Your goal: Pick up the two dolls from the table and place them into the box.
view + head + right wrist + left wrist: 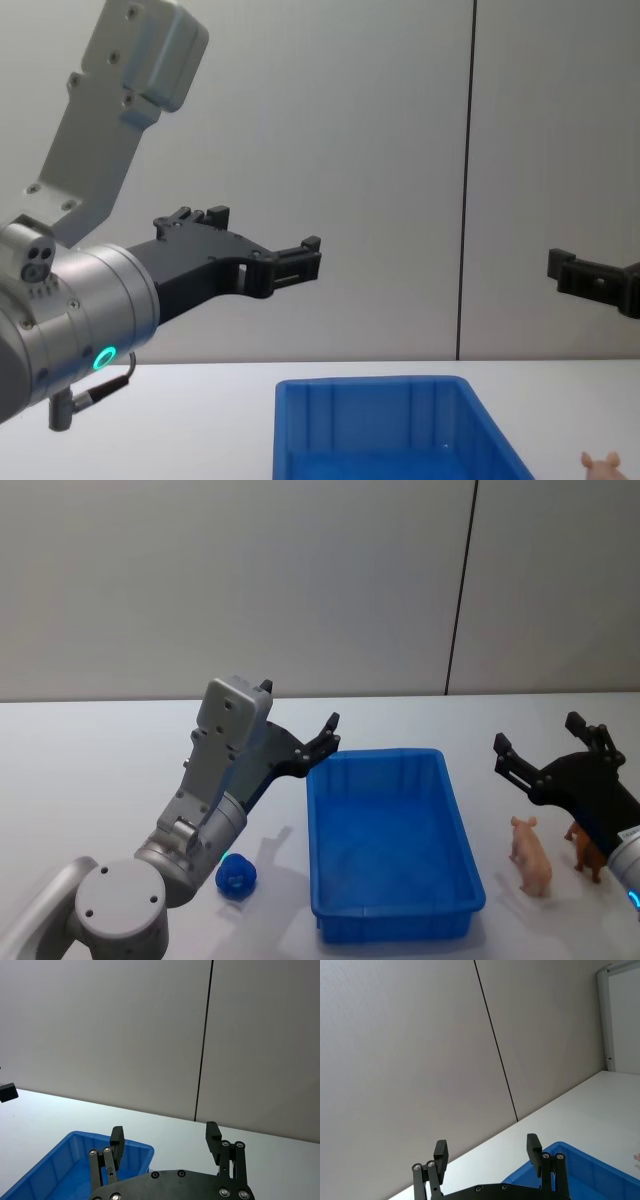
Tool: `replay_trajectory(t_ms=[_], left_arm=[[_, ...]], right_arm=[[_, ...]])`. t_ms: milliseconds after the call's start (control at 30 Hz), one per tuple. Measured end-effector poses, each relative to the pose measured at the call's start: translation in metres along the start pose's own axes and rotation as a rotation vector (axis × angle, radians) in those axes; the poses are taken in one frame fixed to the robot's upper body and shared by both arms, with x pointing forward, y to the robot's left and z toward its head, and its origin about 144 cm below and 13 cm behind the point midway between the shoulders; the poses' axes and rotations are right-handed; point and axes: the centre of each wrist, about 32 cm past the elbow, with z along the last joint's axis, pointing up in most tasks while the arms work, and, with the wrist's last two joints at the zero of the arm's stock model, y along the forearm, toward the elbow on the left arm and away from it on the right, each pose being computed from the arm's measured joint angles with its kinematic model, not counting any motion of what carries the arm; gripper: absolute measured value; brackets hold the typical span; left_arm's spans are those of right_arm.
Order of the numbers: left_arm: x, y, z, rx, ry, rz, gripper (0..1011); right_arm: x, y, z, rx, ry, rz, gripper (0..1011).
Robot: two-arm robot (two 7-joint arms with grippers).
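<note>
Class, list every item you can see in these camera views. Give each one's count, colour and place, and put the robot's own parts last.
box: one, bright blue, middle of the table, nothing inside.
blue doll: one, dark blue, on the table left of the box.
pink doll: one, pale pink, standing on the table right of the box.
brown toy animal: one, brown, right of the pink doll, partly behind the right arm.
table: one, white.
wall panels: grey, behind the table.
left gripper: one, black, open, raised by the box's far left corner.
right gripper: one, black, open, raised right of the box.
</note>
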Motion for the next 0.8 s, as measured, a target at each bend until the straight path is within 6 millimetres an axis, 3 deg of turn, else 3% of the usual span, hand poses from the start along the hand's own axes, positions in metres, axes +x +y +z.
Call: replay_trajectory(t_ms=[800], left_arm=[[0.0000,0.0000,0.0000,0.000,0.000,0.000,1001]], right_arm=[[0.0000,0.0000,0.0000,0.000,0.000,0.000,1001]])
